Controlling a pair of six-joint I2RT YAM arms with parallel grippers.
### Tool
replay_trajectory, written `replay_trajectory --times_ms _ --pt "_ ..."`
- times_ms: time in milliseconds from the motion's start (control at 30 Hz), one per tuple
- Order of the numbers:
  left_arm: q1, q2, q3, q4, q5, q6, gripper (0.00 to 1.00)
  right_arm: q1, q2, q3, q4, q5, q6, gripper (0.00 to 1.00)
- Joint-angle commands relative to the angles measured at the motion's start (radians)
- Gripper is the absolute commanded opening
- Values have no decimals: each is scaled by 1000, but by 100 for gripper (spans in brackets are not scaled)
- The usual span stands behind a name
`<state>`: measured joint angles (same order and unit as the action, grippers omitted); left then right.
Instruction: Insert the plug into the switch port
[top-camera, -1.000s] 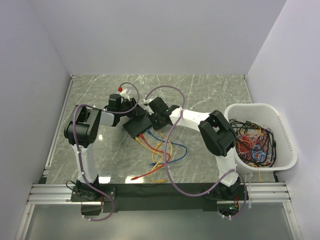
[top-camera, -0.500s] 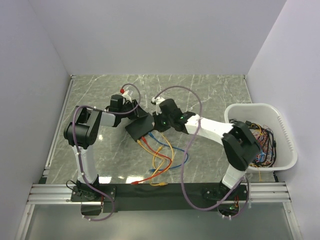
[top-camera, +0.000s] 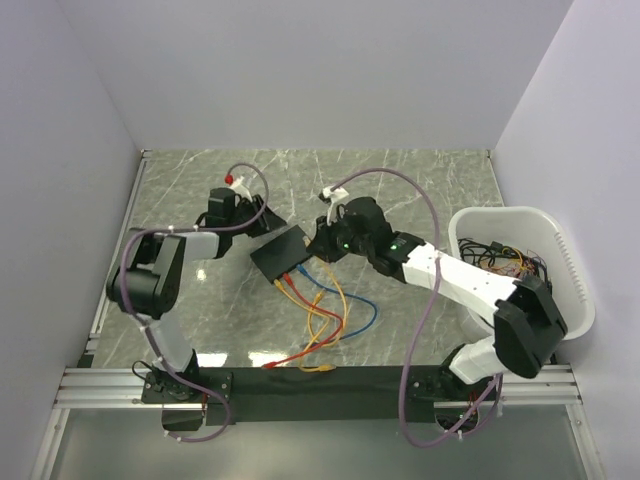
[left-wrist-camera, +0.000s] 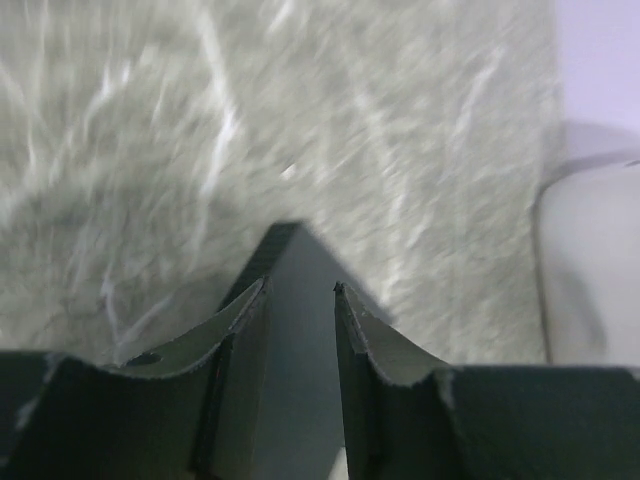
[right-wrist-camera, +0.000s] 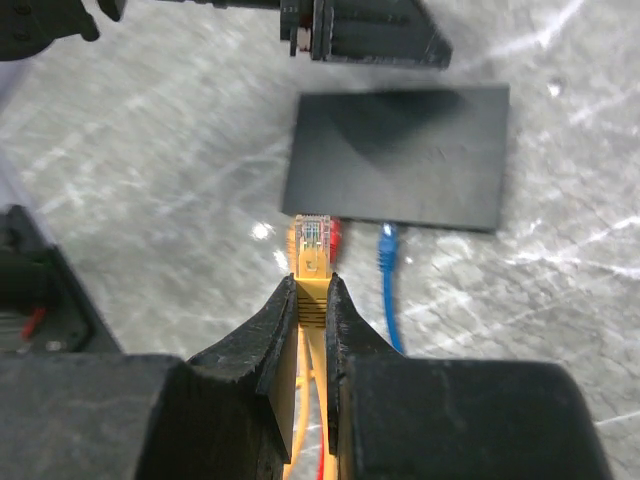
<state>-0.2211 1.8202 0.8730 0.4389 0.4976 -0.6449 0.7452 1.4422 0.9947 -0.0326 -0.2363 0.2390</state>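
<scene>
Top view: switch (top-camera: 280, 255) lies mid-table, left of centre. Right wrist view only: right gripper (right-wrist-camera: 311, 285) pinches the yellow plug (right-wrist-camera: 312, 240), tip at the switch's socket edge. Left wrist view only: left gripper (left-wrist-camera: 300, 290) fingers apart over the switch's corner.

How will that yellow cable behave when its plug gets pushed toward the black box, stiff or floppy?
Probably floppy: the yellow cable curls in loose loops on the table. Held at the plug by the right gripper, its short free end should push fairly straight.
</scene>
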Motion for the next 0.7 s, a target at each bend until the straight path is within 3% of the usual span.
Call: replay_trajectory --times_ms 0,200,667 --pt "23 -168 18 44 -33 -35 37 -6 -118 57 51 -22 16 0" --pt "28 -320 67 12 -86 -82 37 -7 -239 255 -90 123 -75 0" --pt "0 -415 115 -78 -120 -121 36 -6 -566 338 -208 207 -138 0"
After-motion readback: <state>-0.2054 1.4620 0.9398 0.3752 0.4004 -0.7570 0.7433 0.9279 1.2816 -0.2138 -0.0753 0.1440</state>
